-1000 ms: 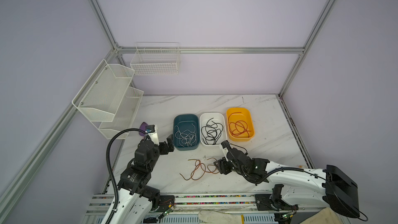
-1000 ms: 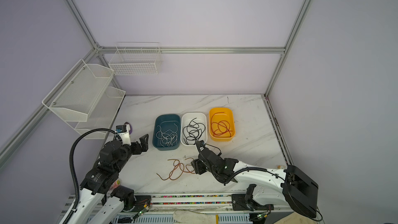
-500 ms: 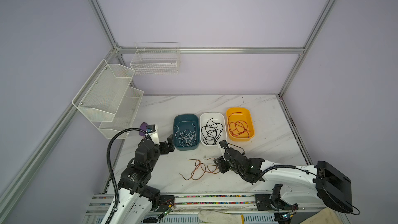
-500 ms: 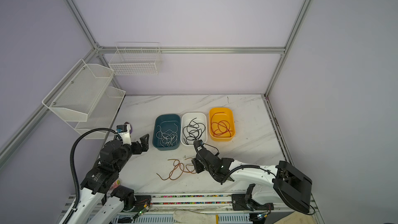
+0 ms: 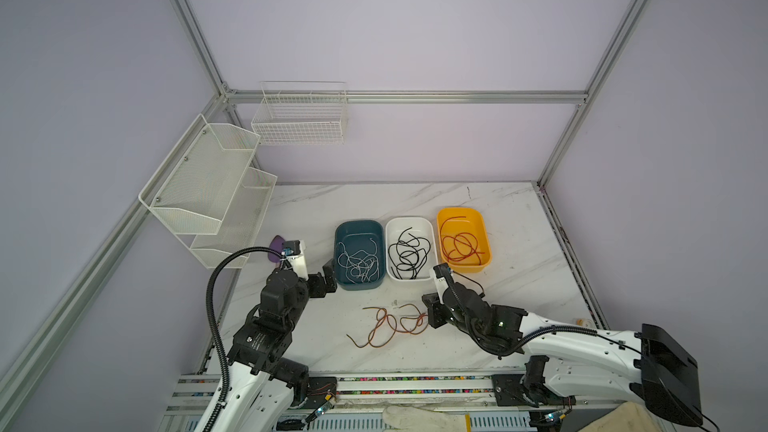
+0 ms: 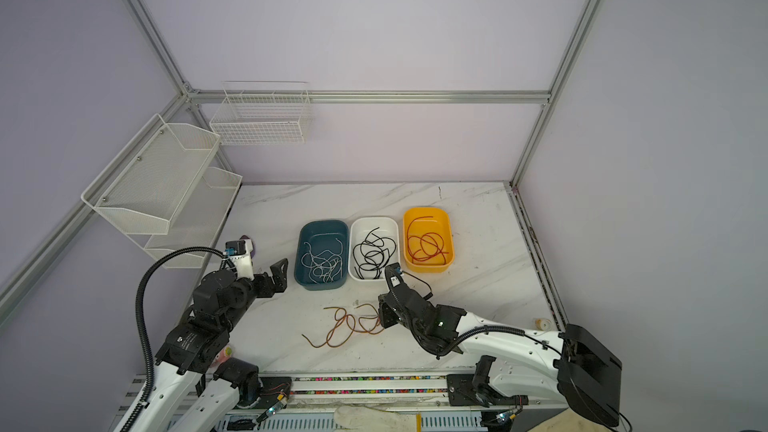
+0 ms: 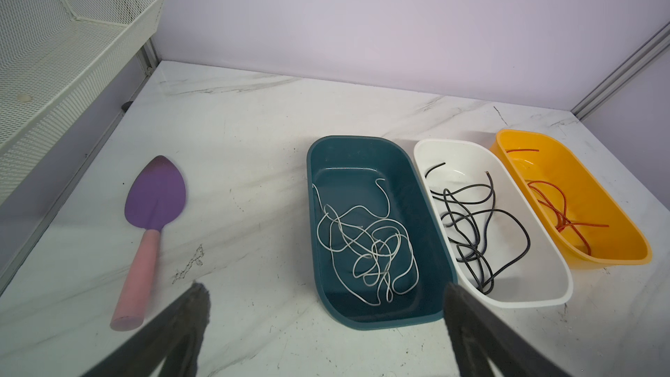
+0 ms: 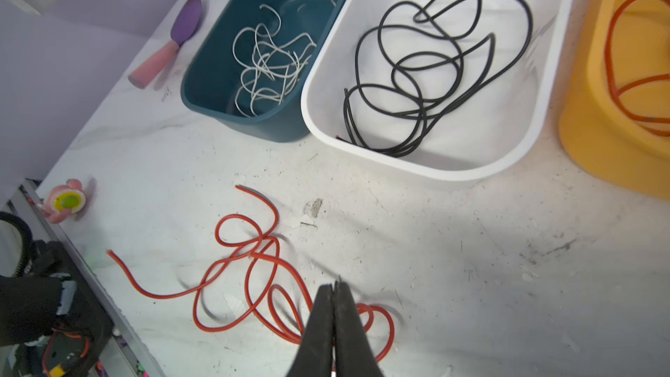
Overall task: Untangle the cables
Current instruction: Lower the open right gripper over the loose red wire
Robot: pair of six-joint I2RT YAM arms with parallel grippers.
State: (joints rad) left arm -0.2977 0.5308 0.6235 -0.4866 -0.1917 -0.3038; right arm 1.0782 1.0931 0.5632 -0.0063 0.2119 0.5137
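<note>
Right wrist view: the right pincer (image 8: 333,290) is clenched at a loop of the tangled red cable (image 8: 253,259), which lies on the bench (image 8: 471,248) under and beside its tips. Whether a strand is pinched is unclear. If one is, next comes a slow lift to draw the loops apart; if not, a grasp must come first. The left pincer (image 7: 324,290) gapes wide, well apart from that cable.
</note>
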